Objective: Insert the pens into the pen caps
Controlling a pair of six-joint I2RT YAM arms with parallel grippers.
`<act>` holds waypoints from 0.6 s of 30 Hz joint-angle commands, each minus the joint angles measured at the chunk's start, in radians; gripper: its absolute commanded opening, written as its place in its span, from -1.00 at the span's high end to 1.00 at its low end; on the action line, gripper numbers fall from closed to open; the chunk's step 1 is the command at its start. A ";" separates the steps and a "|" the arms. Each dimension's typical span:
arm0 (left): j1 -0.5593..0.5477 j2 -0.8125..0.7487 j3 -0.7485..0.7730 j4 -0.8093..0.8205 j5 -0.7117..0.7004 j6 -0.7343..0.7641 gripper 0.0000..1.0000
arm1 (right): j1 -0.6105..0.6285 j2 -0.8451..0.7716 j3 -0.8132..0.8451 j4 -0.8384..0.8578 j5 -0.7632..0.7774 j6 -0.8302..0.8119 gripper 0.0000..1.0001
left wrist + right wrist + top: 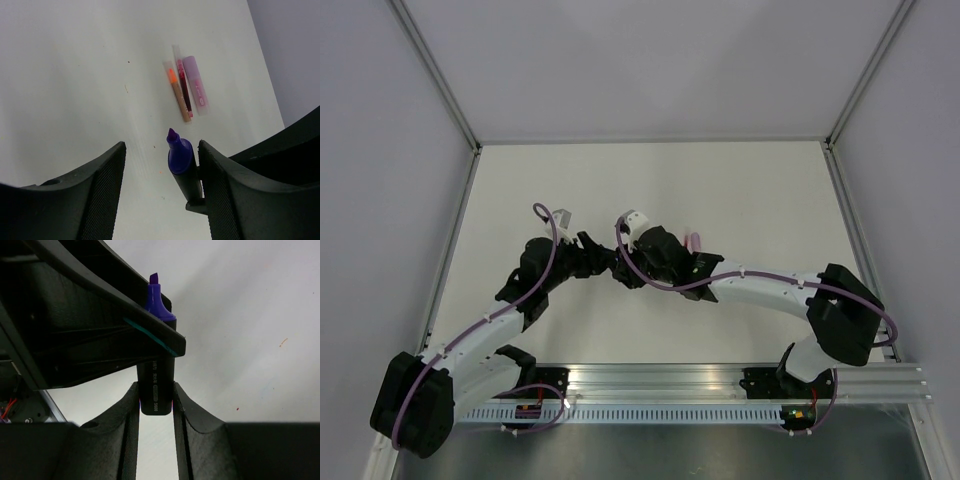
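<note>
Right claw (pixel 155 390) pinches the dark pen (pixel 179 157) by its tail, tip toward 12 o'clock. Left claw (pixel 162 145) is spread around it, the pen crowding its 3 o'clock side. It would be better to centre the pen before squeezing, or it may twist. The pink pen (pixel 184 90) lies beyond, at 12 o'clock.

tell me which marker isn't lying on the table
The purple-tipped marker, clamped in the right gripper; the orange-tipped, pink-red and light purple pieces lie side by side on the table.

Purple-tipped pen (pixel 156 385) (black barrel) — white table (pixel 75 75)
</note>
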 commanded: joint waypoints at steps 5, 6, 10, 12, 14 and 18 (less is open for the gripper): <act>0.006 0.011 -0.009 0.120 0.116 -0.030 -0.01 | 0.014 -0.060 -0.029 0.110 -0.006 0.029 1.00; 0.006 0.013 -0.012 0.157 0.158 -0.032 0.37 | 0.014 -0.062 -0.031 0.113 -0.010 0.027 0.99; 0.006 -0.013 -0.046 0.278 0.272 -0.042 0.93 | 0.015 -0.089 -0.037 0.115 -0.074 0.000 0.78; 0.006 -0.036 -0.076 0.345 0.349 -0.061 0.95 | 0.014 -0.109 -0.045 0.118 -0.113 -0.031 0.43; 0.006 -0.085 -0.098 0.442 0.387 -0.084 0.95 | 0.015 -0.150 -0.068 0.122 -0.179 -0.060 0.19; 0.006 -0.183 -0.165 0.559 0.438 -0.125 0.95 | 0.012 -0.239 -0.121 0.180 -0.275 -0.079 0.10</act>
